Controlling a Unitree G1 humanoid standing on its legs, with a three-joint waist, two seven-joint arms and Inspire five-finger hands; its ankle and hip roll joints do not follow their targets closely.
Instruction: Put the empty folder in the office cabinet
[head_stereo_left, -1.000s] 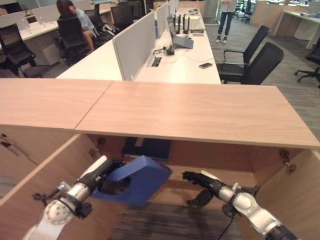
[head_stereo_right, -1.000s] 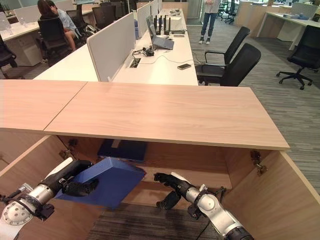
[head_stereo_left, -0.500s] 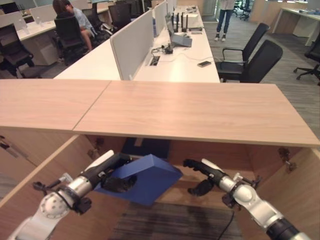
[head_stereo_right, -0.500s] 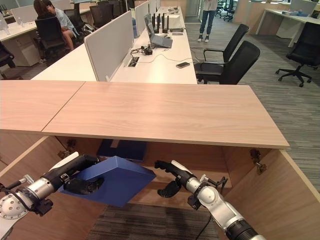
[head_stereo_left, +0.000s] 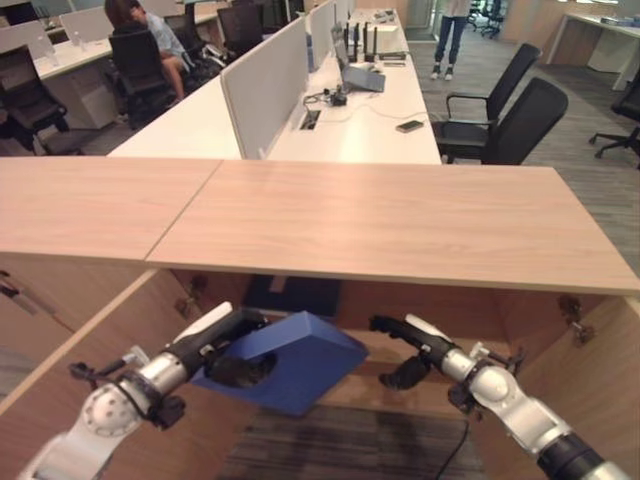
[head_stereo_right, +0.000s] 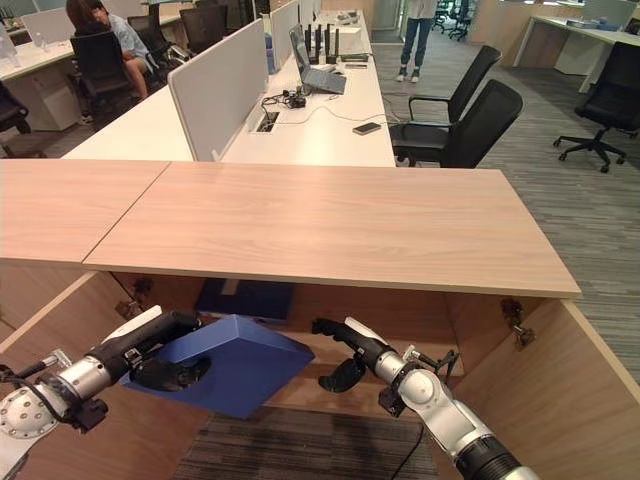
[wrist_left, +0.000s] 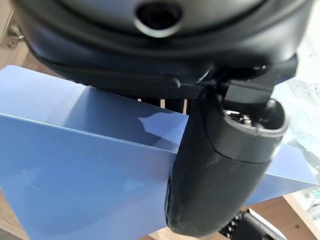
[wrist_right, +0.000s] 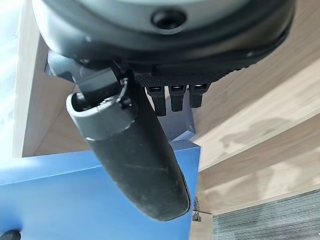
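The blue folder (head_stereo_left: 295, 362) hangs tilted in front of the open office cabinet (head_stereo_left: 400, 225), just below its wooden top. My left hand (head_stereo_left: 222, 345) is shut on the folder's left part, fingers over the top and thumb (wrist_left: 215, 190) pressed on the blue face (wrist_left: 75, 190). My right hand (head_stereo_left: 405, 342) is open with straight fingers, a short way right of the folder's right corner, in the cabinet's mouth. In the right wrist view the folder (wrist_right: 75, 205) lies past the thumb (wrist_right: 130, 165); I cannot tell if they touch.
A second dark blue folder (head_stereo_left: 295, 295) lies inside the cabinet at the back. Cabinet doors stand open at the left (head_stereo_left: 60, 380) and right (head_stereo_left: 590, 390). Beyond the top are white desks, black chairs (head_stereo_left: 510, 125), a seated person and a standing person.
My left hand has carried the folder a little up and to the right, closer to the cabinet opening. The right hand has risen slightly and stays open.
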